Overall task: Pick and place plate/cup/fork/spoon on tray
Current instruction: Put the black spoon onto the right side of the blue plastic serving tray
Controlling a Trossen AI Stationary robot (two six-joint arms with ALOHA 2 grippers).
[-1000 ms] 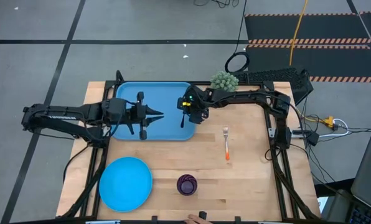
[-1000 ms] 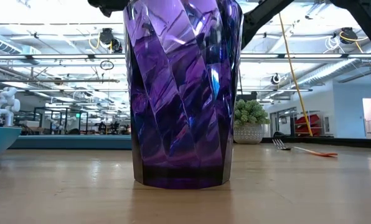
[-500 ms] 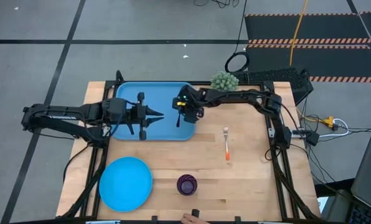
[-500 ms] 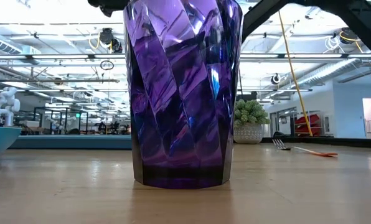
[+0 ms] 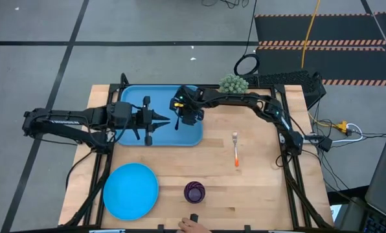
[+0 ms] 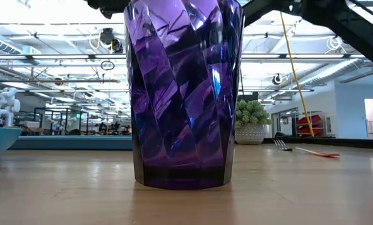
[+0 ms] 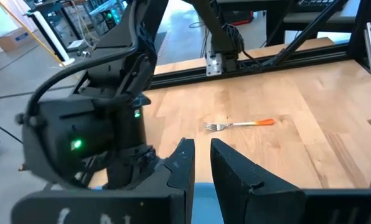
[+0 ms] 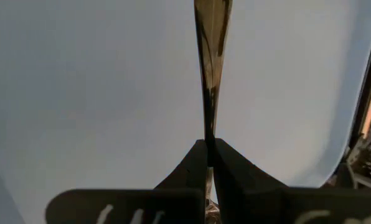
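My right gripper (image 5: pixel 180 115) reaches over the blue tray (image 5: pixel 131 97) at the table's far side, shut on the dark spoon (image 5: pixel 177 123). My left gripper (image 5: pixel 162 120) hovers over the tray's left half, its fingers (image 7: pixel 226 165) a narrow gap apart with nothing between them. The orange-handled fork (image 5: pixel 236 151) lies flat on the wood to the right of the tray. The sky-blue plate (image 5: pixel 131 189) and the purple cup (image 5: pixel 194 192) stand near the front edge; the cup (image 6: pixel 183 94) fills the low view. My right gripper pinches the spoon's slim shaft (image 8: pixel 209 127) between its two fingers (image 8: pixel 192 165). The fingers slant down from the table's right side and lie along the spoon. The spoon sticks out past the fingertips over the tray's floor (image 8: pixel 92 93); which end is held does not show.
A small potted plant (image 5: pixel 232 84) stands just to the right of the tray's far right corner. A person's hand (image 5: pixel 194 225) shows at the table's near edge, close to the cup. Bare wood lies between the fork and the cup.
My right gripper has carried the spoon toward the table's left edge, from the tray's right rim to over its right half, staying shut. The left arm, plate, cup and fork have kept still.
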